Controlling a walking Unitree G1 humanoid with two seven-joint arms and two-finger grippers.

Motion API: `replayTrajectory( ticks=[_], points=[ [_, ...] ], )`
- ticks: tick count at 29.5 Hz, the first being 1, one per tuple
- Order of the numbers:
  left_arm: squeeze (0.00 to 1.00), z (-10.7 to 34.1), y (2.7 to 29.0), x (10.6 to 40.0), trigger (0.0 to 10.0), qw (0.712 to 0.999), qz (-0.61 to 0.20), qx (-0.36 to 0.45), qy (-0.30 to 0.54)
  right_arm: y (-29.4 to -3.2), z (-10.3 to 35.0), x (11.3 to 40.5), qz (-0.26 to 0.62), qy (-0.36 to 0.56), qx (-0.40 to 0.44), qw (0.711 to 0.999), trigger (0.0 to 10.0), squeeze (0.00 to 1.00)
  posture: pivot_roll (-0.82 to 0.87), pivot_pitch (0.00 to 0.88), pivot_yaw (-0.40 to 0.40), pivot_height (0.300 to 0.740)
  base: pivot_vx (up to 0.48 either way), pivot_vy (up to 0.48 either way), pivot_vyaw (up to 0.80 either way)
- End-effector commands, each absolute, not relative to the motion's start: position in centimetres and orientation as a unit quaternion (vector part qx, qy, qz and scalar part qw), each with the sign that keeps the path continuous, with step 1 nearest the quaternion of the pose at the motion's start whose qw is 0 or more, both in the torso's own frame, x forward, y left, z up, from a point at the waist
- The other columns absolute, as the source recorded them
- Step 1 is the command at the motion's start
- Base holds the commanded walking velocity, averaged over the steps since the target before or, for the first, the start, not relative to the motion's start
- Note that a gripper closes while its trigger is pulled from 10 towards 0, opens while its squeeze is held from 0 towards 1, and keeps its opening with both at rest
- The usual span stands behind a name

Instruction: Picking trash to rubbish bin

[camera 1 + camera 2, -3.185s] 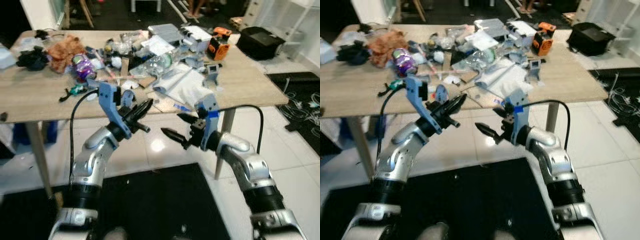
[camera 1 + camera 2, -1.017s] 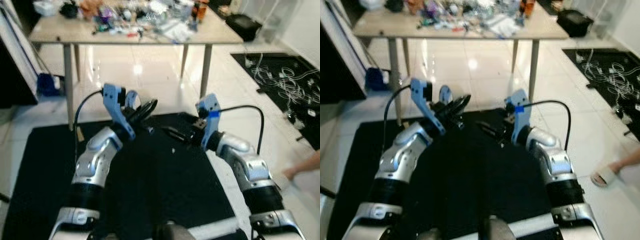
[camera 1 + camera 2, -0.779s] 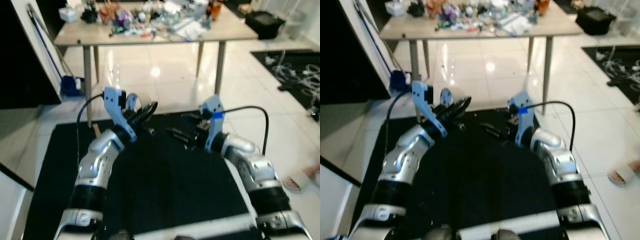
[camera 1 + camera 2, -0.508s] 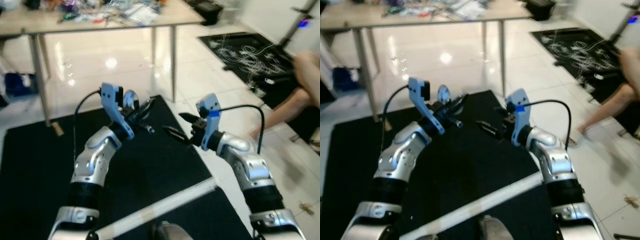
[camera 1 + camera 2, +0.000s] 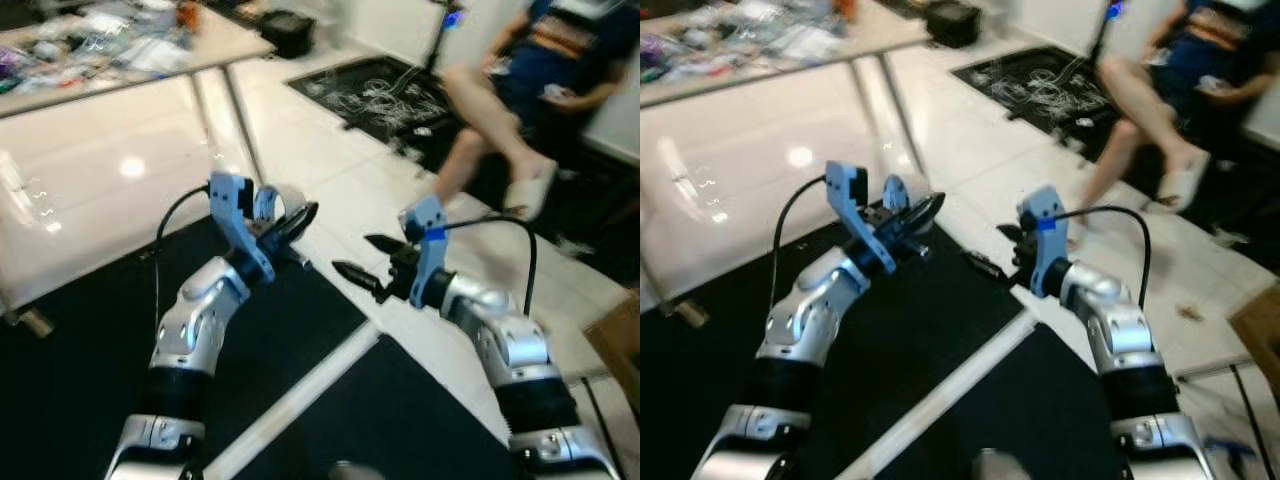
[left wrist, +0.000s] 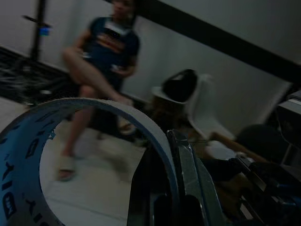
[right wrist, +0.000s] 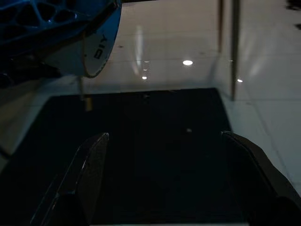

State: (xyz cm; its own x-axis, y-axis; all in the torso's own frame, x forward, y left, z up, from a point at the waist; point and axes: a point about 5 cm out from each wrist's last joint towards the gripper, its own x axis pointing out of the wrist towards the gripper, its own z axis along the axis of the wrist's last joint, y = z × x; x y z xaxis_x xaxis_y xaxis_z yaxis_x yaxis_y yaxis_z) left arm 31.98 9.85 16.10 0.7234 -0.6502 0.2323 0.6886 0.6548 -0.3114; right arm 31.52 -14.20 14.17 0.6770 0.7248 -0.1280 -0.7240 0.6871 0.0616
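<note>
Left gripper [image 5: 292,222] is sitting centre-frame in the head views, raised in front of the torso, fingers clenched on a roll of tape [image 5: 270,203]. The roll is standing on edge, ring around one black finger [image 6: 188,181]; blue lettering is showing on the band's inner face in the left wrist view [image 6: 28,141]. So the trash item is hanging in the left gripper, above the black mat [image 5: 90,330].

Right gripper [image 5: 365,258] is hovering just right of centre, near the left gripper but apart from it. Its two black fingers [image 7: 89,169] are spread wide, released, carrying nothing. The right wrist view is looking across the mat at the tape roll [image 7: 91,44] and the glossy white tile floor [image 7: 178,42] beyond.

A pale strip [image 5: 300,395] is running diagonally across the mat in the lower middle of the frame.

Upper left of the frame: a cluttered table [image 5: 150,62], its legs [image 5: 244,125] reflecting on the tiles. Upper middle: a dark patch with tangled white cables [image 5: 385,95].

Upper right: a person is sitting with legs crossed [image 5: 490,110], wearing a dark shirt and a pale sandal [image 5: 530,185]. The left wrist view is also catching the person [image 6: 101,56] and a white chair [image 6: 197,110] beside them, dim and blurred.

Lower right edge: corner of a brown cardboard box [image 5: 618,345].
</note>
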Motion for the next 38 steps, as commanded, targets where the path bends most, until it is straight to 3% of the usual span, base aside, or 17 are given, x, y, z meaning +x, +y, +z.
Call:
replayTrajectory(
  ticks=[1, 38],
  points=[
    [0.00, 15.81, 9.99, 31.98, 10.0, 0.909, -0.365, -0.195, -0.044, -13.82, 14.24, 31.51, 0.401, 0.072, 0.007, 0.913, 10.0, 0.00, -0.05, 0.000, -0.044, 0.740, 0.000, 0.000, -0.79],
    [0.00, 15.89, 10.05, 32.02, 10.0, 0.909, -0.364, -0.195, -0.047, -13.84, 14.23, 31.59, 0.402, 0.076, 0.008, 0.912, 10.0, 0.00, -0.05, 0.000, -0.045, 0.740, 0.000, 0.000, -0.79]
  ],
)
